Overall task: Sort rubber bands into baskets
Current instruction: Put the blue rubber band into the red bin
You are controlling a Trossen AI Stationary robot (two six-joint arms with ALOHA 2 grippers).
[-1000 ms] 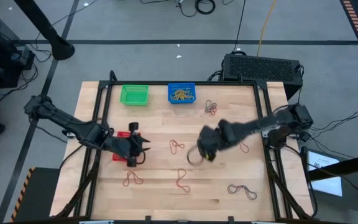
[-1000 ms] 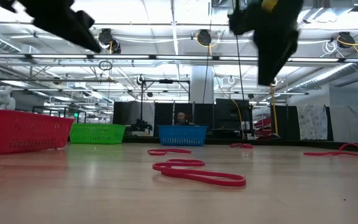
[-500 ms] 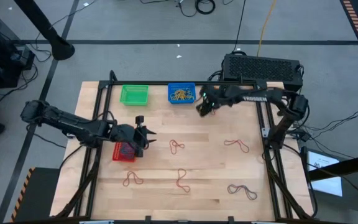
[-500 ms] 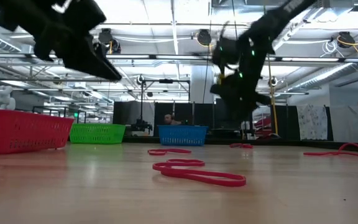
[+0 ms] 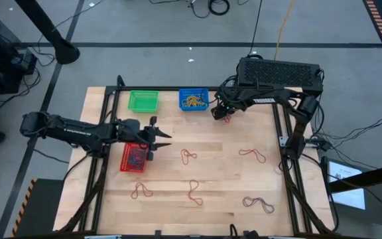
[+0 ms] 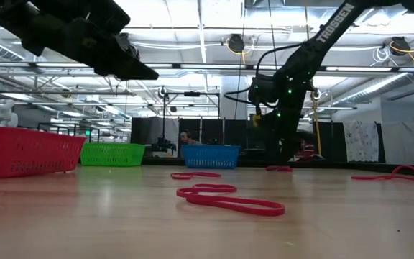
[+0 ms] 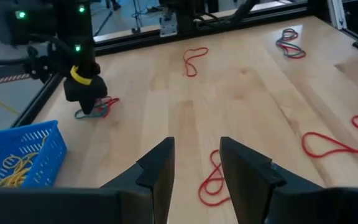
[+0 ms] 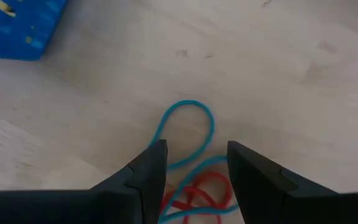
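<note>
Left gripper (image 5: 159, 137) is just hanging above the red basket (image 5: 132, 159), fingers part open with nothing in them, so that arm's parked for now. Green basket (image 5: 142, 101) and blue basket (image 5: 193, 99) sit at the far edge of the surface, yellow bands already in the blue one. Right gripper (image 8: 192, 180) is down over a tangle of red and blue bands (image 8: 194, 186) beside the blue basket, fingers part open, straddling it, nothing gripped yet. Next I reckon: close on just one band, and loose red bands (image 5: 189, 157) wait mid-surface
</note>
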